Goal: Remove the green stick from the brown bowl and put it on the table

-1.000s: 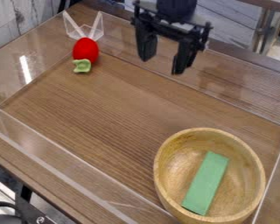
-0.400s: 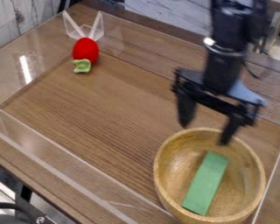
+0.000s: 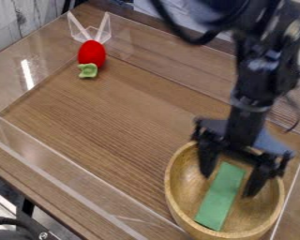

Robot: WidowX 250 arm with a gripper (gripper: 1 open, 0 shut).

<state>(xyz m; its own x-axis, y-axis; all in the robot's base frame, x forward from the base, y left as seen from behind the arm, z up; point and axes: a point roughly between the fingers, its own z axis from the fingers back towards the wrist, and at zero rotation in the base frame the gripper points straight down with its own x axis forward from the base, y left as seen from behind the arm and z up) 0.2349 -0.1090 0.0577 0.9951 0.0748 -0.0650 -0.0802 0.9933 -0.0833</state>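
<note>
Green stick (image 3: 217, 199) inside brown bowl (image 3: 180, 207), rim seemingly near the open claw (image 3: 223, 173).

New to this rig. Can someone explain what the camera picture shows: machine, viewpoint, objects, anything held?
The black machine is a robot arm with a gripper at its end. There is one camera, looking down on the table from above; the arm comes in from the top of the picture.

At lower right is a brown bowl with a green stick lying inside. At upper left is a small red toy with a green part, and pointed bits of clear plastic behind it.

The gripper's fingers are spread apart over the bowl, around the stick's upper end. Nothing appears to be gripped. The job is to move the stick from the bowl to the table.
</note>
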